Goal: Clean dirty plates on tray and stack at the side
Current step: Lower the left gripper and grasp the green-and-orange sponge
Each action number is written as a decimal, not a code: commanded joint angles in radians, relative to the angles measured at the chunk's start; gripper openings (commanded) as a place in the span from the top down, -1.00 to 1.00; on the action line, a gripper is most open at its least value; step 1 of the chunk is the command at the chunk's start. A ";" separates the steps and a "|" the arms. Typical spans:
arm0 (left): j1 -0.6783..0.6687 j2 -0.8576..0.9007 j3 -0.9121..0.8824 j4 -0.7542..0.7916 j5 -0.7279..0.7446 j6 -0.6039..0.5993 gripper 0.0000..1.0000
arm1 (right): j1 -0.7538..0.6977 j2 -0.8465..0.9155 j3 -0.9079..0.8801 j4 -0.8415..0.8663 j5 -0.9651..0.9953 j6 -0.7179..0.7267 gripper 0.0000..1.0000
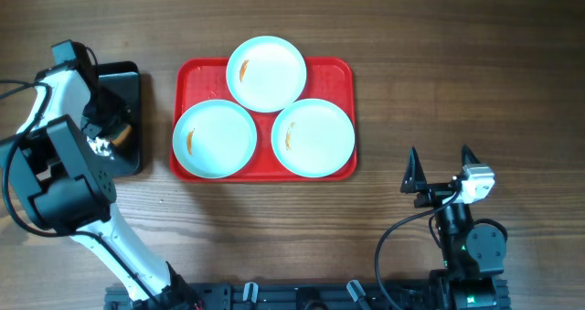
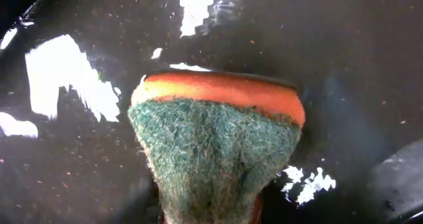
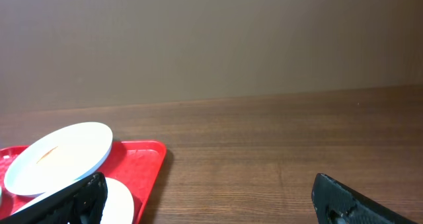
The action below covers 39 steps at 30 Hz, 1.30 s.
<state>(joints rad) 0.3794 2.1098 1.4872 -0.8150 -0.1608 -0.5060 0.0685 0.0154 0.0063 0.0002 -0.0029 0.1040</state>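
While the left claw is positioned over the black tray at the left of the table, a sponge is gripped in it. The sponge has an orange body and a green scouring face, and is seen pinched narrow toward the wrist camera. The fingers are hidden behind it. Contact between the sponge and the glossy black surface cannot be confirmed.

3 plates are recorded on the tray at the table's centre:
- far plate: laid over the tray's far rim and over the inner edges of the other 2.
- left plate: flat, at the near left corner.
- right plate: flat, at the near right corner, just beside the left plate.

1 orange smear is noted on the left part of each plate. From the right wrist, 1 plate is seen tilted above another.

The right claw is spread wide and empty, over bare wood at the near right, well apart from the tray.
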 commanded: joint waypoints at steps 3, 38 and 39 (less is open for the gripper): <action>0.005 0.019 0.002 0.004 -0.024 0.004 0.92 | -0.004 -0.005 -0.001 0.005 -0.008 0.008 -1.00; 0.005 0.019 0.002 0.103 -0.114 0.004 -0.82 | -0.004 -0.005 -0.001 0.005 -0.008 0.008 -1.00; 0.005 0.019 0.002 0.098 -0.113 0.004 -1.00 | -0.004 -0.005 -0.001 0.005 -0.008 0.008 -0.99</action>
<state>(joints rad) 0.3794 2.1113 1.4872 -0.6968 -0.2508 -0.4999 0.0685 0.0154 0.0063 0.0002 -0.0029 0.1040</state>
